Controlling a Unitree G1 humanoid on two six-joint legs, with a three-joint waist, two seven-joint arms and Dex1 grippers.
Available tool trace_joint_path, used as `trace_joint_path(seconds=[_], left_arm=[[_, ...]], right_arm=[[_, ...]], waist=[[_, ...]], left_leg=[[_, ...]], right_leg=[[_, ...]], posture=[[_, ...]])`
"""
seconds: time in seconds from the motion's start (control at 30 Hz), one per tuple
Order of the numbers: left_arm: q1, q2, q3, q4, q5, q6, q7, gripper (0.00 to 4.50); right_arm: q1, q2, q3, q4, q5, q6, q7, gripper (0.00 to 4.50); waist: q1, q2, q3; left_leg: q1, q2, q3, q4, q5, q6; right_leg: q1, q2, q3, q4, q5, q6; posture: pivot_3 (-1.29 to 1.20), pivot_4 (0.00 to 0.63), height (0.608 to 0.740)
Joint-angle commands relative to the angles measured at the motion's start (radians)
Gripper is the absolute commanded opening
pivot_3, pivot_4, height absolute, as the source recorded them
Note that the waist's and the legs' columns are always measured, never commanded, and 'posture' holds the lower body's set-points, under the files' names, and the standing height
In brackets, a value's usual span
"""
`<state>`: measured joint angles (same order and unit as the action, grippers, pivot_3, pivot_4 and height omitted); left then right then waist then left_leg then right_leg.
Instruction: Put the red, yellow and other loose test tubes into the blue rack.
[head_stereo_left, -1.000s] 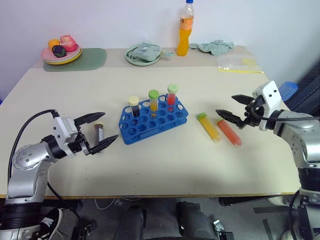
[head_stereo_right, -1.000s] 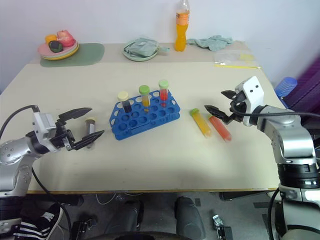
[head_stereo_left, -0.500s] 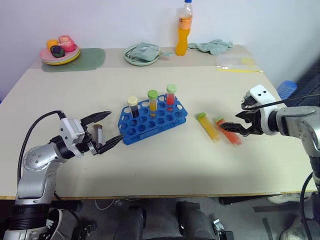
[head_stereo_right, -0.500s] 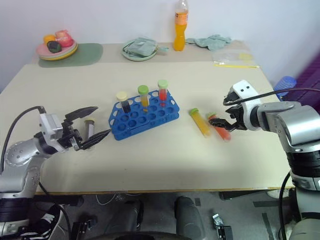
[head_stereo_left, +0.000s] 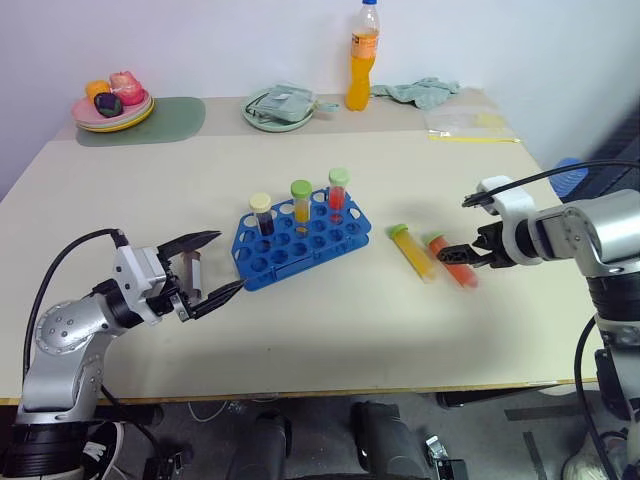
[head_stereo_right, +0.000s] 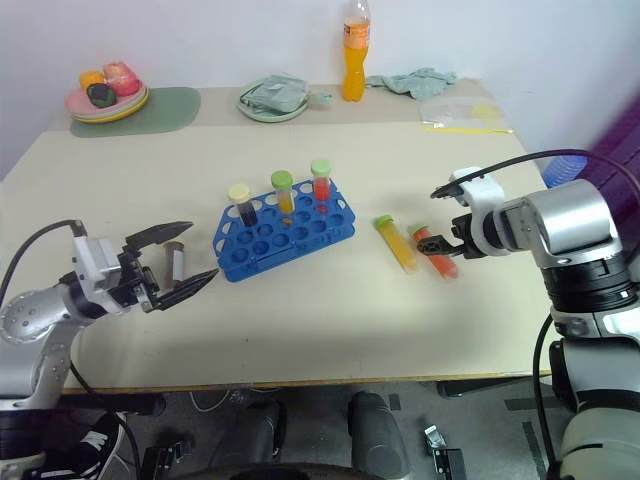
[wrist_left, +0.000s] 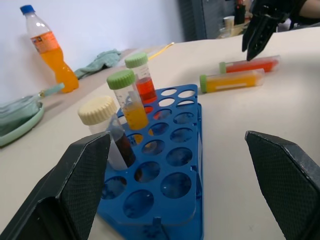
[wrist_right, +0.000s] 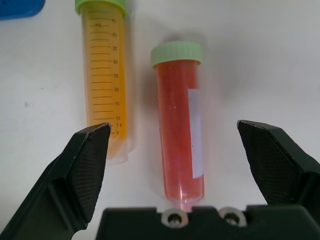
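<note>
while both grippers stand wide open and hold nothing, the right gripper (wrist_right: 172, 145) points down over a red test tube (wrist_right: 179, 120) lying flat on the table (head_stereo_left: 330, 320), one finger on either side. just beside it lies a yellow test tube (wrist_right: 106, 75). the blue rack (head_stereo_left: 300, 245) holds three capped tubes upright. the left gripper (head_stereo_left: 205, 270) hovers near the rack's end, a small dark tube (head_stereo_left: 194, 272) lying flat on the table below it, untouched.
</note>
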<state>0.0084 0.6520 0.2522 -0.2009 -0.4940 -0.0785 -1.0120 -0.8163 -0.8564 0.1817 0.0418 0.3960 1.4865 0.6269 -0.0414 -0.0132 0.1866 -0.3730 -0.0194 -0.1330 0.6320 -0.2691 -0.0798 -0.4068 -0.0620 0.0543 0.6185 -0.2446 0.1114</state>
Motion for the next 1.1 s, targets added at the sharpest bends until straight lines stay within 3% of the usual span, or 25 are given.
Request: trace_joint_path(seconds=[0.03,0.47,0.6,0.67,0.77,0.9,1.0,1.1], left_arm=[[0.025,0.009,0.039,-0.068,-0.017,0.008,0.026,4.42],[0.121,0.000,0.071,-0.169,-0.019,0.033,0.091,4.42],[0.135,0.005,0.078,-0.181,-0.023,0.036,0.100,4.50],[0.139,0.007,0.081,-0.184,-0.024,0.037,0.102,4.50],[0.141,0.008,0.082,-0.186,-0.023,0.039,0.104,4.50],[0.131,0.011,0.086,-0.177,-0.023,0.043,0.101,4.50],[0.132,0.013,0.094,-0.173,-0.024,0.042,0.096,4.50],[0.133,0.015,0.102,-0.172,-0.029,0.045,0.095,4.50]], right_arm=[[-0.024,-0.009,0.026,0.037,-0.033,-0.076,0.009,4.50],[-0.030,0.017,0.106,0.171,-0.104,-0.199,0.067,4.50],[-0.021,0.013,0.117,0.182,-0.115,-0.212,0.087,3.21],[-0.021,0.017,0.115,0.183,-0.120,-0.214,0.087,2.06],[-0.033,0.024,0.103,0.185,-0.129,-0.216,0.082,0.80],[-0.069,0.040,0.039,0.164,-0.152,-0.324,0.050,0.78],[-0.079,0.088,-0.083,0.103,-0.145,-0.516,-0.003,0.78],[-0.056,0.164,-0.229,0.008,-0.068,-0.578,-0.033,0.78]], waist=[[-0.001,0.000,0.000],[-0.001,0.000,0.000],[-0.001,0.000,0.000],[-0.001,0.000,0.000],[-0.001,0.000,0.000],[-0.003,0.000,0.000],[-0.004,0.001,0.000],[-0.003,0.001,0.000]], left_leg=[[0.000,0.000,0.000,0.000,0.000,0.000],[0.000,0.000,0.000,0.000,0.000,0.000],[0.000,0.000,0.000,0.000,0.000,0.000],[0.000,0.000,0.000,0.000,0.000,0.000],[0.000,0.000,0.000,0.000,0.000,0.000],[0.000,0.000,0.000,0.000,0.000,0.000],[0.000,0.000,0.000,0.000,0.000,0.000],[0.000,0.000,0.000,-0.001,0.000,0.000]], right_leg=[[0.000,0.000,0.000,0.000,0.000,0.000],[0.000,0.000,0.000,0.000,0.000,0.000],[0.000,0.000,0.000,0.000,0.000,0.000],[0.000,0.000,0.000,0.000,0.000,0.000],[0.000,0.000,0.000,0.000,-0.001,-0.001],[0.000,0.000,0.000,0.000,-0.001,-0.002],[0.000,0.000,0.000,0.000,0.000,0.000],[-0.001,0.001,0.000,0.000,0.000,0.001]], posture=[[0.00,0.150,0.740],[0.00,0.150,0.740],[0.00,0.150,0.740],[0.00,0.150,0.740],[0.00,0.150,0.740],[0.00,0.150,0.740],[0.00,0.150,0.740],[0.00,0.150,0.740]])
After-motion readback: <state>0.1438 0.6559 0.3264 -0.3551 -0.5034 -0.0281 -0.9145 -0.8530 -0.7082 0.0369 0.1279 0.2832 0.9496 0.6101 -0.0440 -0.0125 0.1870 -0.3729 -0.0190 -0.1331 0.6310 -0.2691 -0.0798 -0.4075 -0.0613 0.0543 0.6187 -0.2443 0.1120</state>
